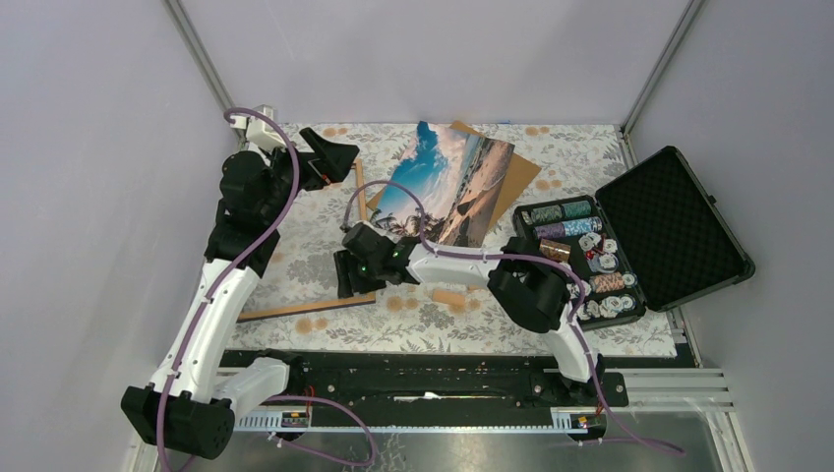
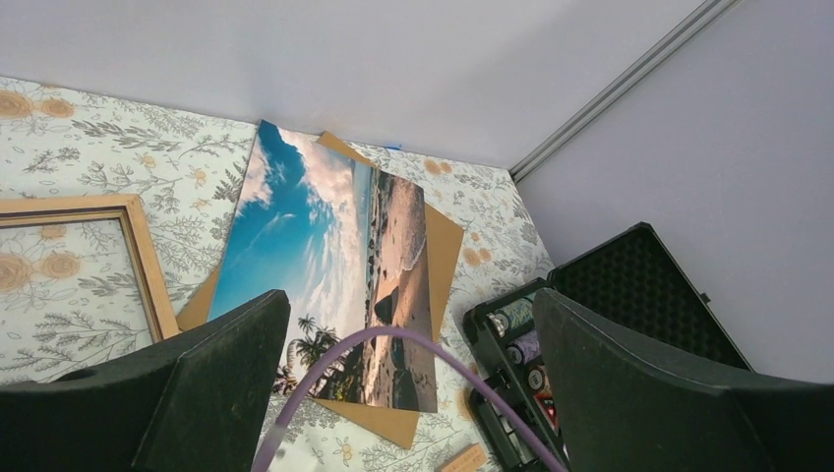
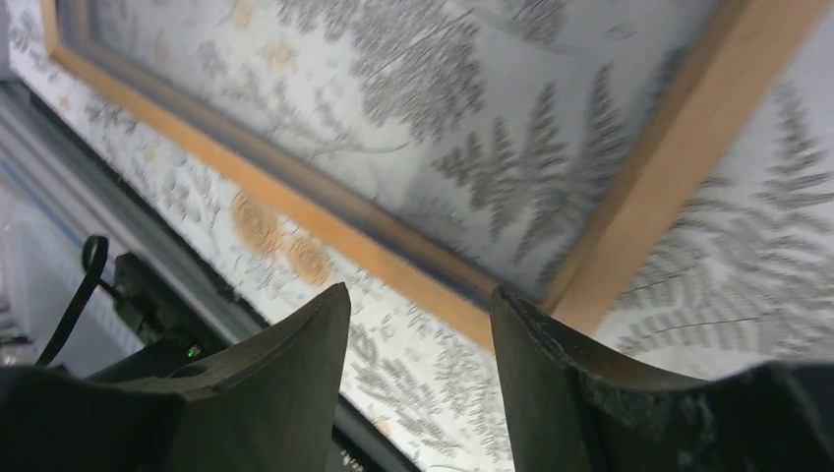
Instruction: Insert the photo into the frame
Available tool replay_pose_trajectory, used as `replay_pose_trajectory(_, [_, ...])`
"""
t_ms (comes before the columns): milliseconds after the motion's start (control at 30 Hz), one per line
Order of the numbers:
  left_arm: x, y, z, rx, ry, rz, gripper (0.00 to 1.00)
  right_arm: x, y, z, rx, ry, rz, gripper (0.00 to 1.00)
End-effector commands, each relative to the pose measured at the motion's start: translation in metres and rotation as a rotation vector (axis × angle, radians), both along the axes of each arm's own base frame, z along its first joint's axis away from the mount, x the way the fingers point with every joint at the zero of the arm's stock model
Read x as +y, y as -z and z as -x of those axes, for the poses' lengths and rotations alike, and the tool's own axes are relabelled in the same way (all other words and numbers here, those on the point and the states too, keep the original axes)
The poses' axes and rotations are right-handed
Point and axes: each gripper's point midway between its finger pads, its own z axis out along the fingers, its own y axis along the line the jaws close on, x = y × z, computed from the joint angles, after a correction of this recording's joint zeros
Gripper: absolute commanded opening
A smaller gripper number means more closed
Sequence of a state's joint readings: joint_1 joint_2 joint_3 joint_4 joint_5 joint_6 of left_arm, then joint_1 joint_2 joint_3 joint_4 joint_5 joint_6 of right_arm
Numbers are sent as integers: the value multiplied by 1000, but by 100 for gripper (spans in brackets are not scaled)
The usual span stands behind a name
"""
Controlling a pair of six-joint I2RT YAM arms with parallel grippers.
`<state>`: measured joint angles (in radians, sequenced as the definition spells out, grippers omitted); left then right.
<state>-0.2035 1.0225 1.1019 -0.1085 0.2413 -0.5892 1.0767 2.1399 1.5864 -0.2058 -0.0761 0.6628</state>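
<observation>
Floral-clothed table: frame flat at left, wood face up; photo on brown backing board beyond; left gripper raised, jaws wide, empty; right gripper over frame's near corner, jaws parted, empty.

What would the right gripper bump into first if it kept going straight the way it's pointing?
Most likely the wooden frame. The right gripper is open and aims at the frame's rim near a corner, which lies on the flowery tablecloth. How close it is, I can't tell.
</observation>
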Motion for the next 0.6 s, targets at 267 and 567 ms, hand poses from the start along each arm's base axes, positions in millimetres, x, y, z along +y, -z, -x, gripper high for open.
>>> replay_pose_trajectory(267, [-1,-11,-1,-48,14,17,99,37,1,1,-9,-9,-88,61])
replay_pose_trajectory(567, [-2,-13,0,-50,20,21,99,39,13,-7,-22,1,-47,62])
